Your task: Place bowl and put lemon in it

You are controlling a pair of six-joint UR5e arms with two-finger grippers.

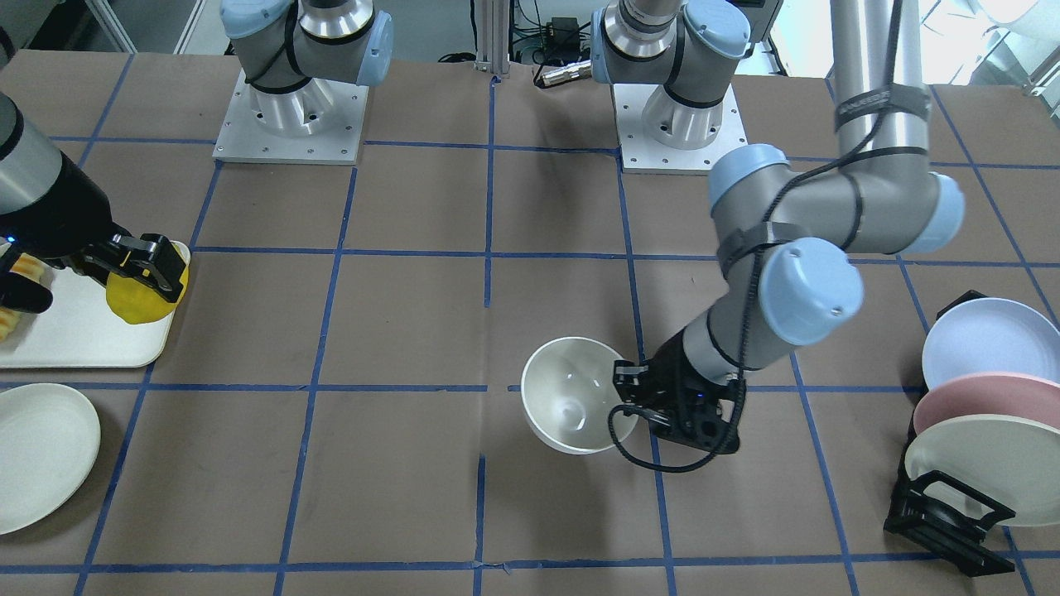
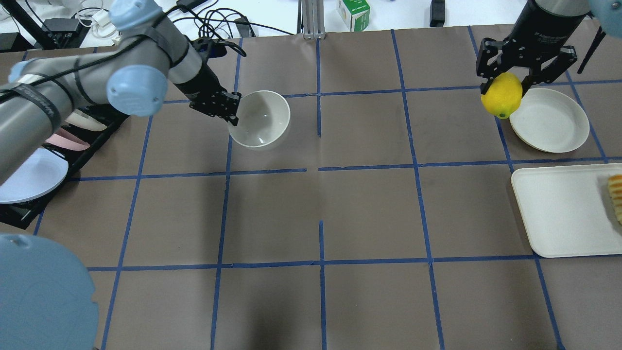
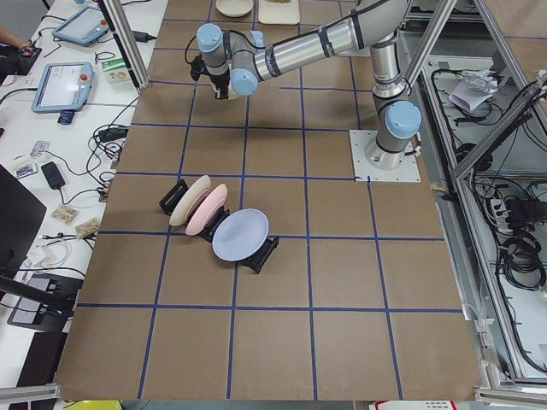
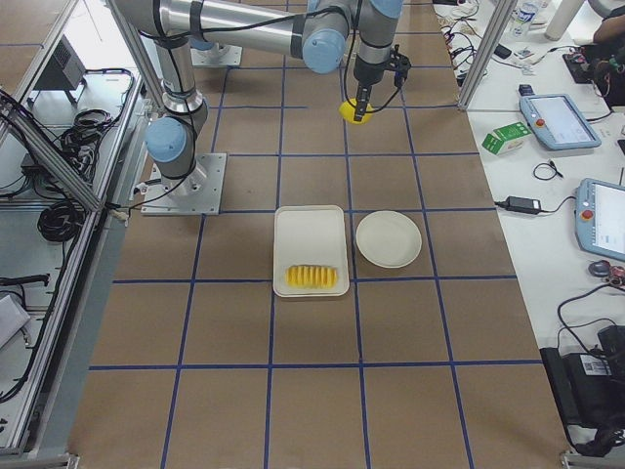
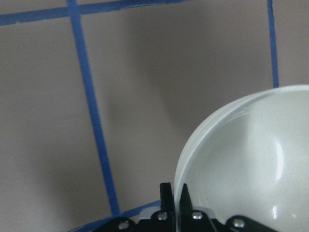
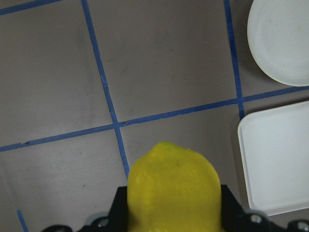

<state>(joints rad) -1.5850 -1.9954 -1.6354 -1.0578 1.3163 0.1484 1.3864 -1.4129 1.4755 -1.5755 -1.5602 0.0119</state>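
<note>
- Black rack [image 2: 99, 138] at the far left edge of the counter [image 2: 369, 214], holding a lavender plate [image 2: 29, 175], a pink plate [image 2: 65, 142] and an off-white plate [image 2: 83, 120] on edge. No writing on them.
- Left claw [image 2: 234, 114] is pinched narrow on the bowl's near rim, one finger inside and one outside; the wrist view shows this clearly.
- Bowl [image 2: 262, 119] is left of the counter's centre line, mouth up, glossy inside, unmarked. Its base hangs clear above the counter.
- Green-and-white box [image 2: 353, 12] is past the far edge of the counter. It has printing, too small to read.
- Right claw [image 2: 505, 87] is clamped around the lemon, fingers on both sides. The small white print on its black body is unreadable.
- Lemon [image 2: 501, 102] is held up off the counter, dark tip pointing down, well apart from the bowl.
- Shallow cream plate [image 2: 554, 121] is flat on the counter, just right of the lemon in the overhead view.
- White tray [image 2: 559, 214] is nearer the robot than that plate, with orange-yellow slices [image 2: 616, 194] in a row at its right end.
</note>
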